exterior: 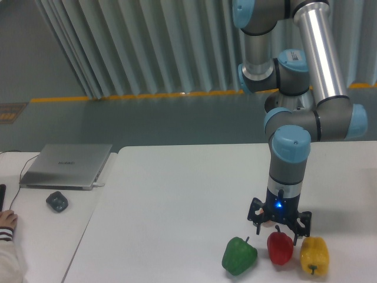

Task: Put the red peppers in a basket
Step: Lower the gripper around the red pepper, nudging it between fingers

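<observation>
A: State the position of the red pepper (280, 248).

B: It stands on the white table (177, 200) close to the front edge, toward the right-hand end. It is the middle item in a row of three: the green pepper (239, 256) is near it on the left, and the yellow pepper (313, 255) is just beside it on the right.

A: State the condition of the gripper (278, 227).

B: It points down at a slight tilt, directly above the red pepper. The fingers are spread apart, one on each side of the stem, and nothing is held between them. A blue indicator light is lit on the wrist.

A: List other items.

B: A closed laptop (68, 165) and a small dark object (56, 201) lie on the adjoining desk at the left. A person's hand (7, 221) shows at the left edge of the view.
</observation>
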{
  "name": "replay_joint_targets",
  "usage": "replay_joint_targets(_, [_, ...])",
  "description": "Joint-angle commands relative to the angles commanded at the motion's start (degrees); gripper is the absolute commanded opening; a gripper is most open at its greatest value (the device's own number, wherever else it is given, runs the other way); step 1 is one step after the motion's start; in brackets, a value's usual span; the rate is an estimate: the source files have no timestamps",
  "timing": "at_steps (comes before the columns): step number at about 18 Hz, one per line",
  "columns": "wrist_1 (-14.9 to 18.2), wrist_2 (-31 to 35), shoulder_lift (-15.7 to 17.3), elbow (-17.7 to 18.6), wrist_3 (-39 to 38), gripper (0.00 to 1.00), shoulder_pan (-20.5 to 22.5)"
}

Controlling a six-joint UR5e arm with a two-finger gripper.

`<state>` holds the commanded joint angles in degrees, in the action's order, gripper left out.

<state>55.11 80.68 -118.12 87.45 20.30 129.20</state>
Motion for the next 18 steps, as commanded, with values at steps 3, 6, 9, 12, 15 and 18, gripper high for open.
replay_joint_targets(3, [0.00, 0.62, -0.44, -0.35, 0.00, 1.00, -0.09])
replay_joint_targets(6, [0.00, 0.97, -0.70, -0.35, 0.09, 1.00, -0.09])
replay_joint_targets(9, [-0.09, 0.97, -0.88, -0.53, 0.17, 1.00, 0.00])
replay_joint_targets(12, [-0.09, 1.06, -1.58, -0.97, 1.67, 1.00, 0.00])
replay_joint_targets(15, [-0.09, 1.06, -1.93, -1.23, 1.67, 0.89, 0.00])
replay_joint_targets(18, [-0.09, 1.06, -1.94, -1.32, 1.67, 0.72, 0.08])
